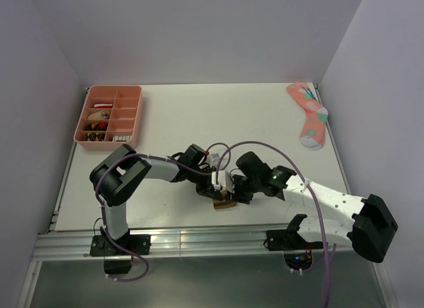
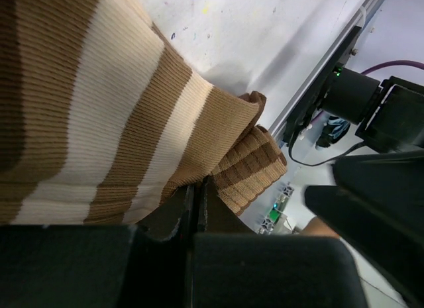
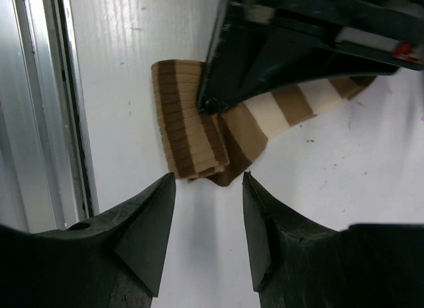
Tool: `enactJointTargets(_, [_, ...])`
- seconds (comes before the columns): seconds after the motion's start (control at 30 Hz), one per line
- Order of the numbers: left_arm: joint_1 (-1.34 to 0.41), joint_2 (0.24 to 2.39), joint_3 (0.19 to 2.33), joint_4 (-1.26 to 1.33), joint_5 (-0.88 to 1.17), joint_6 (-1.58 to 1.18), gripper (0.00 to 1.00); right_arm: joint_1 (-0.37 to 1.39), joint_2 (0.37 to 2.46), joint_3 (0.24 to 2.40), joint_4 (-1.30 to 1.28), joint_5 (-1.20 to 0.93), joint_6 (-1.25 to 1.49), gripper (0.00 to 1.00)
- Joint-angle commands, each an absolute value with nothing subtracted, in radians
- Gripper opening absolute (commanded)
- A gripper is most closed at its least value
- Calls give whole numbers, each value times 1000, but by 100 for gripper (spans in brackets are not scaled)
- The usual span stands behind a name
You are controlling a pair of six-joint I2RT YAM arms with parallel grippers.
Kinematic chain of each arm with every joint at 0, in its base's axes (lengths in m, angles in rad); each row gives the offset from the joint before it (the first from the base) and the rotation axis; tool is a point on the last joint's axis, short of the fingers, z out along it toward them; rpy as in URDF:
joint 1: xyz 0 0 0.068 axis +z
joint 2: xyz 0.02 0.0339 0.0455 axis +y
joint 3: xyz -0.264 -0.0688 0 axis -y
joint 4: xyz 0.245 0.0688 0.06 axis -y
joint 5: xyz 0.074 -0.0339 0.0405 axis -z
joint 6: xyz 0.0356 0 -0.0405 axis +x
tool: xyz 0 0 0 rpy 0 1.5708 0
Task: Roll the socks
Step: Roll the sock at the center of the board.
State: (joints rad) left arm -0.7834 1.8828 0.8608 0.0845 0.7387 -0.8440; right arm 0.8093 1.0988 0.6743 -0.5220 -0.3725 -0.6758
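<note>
Where the two arms meet near the front edge of the white surface [image 1: 265,122], the brown-and-tan striped sock [image 3: 192,139] lies partly bunched. It is a ribbed knit in broad bands of dark brown, tan and cream. One end is folded over into a thick, layered wad close to the metal rail [image 3: 46,109], and the rest stretches away flat from the fold. The left claw [image 2: 199,205] has its fingers closed tight together on the fabric at the fold, seemingly pinching a layer, though the overhead view hides most of the sock beneath both claws. The right claw [image 3: 207,182] stands partly open and holds nothing, its two tips just short of the wad's near edge. A pink sock [image 1: 309,114] lies at the far right corner, well apart, and a pink tray [image 1: 136,116] sits at the far left.
</note>
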Motion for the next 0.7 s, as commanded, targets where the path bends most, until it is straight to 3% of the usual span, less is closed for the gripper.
enactJointTargets(0.0, [-775, 1927, 870, 3, 716, -825, 0, 874, 1108, 632, -456, -301, -727, 53])
enactJointTargets(0.33, [-772, 1967, 888, 3, 724, -818, 0, 1021, 1164, 577, -364, -212, -723, 58])
enactJointTargets(0.67, [-761, 1953, 899, -23, 738, -808, 0, 1054, 1238, 563, -290, -160, -716, 53])
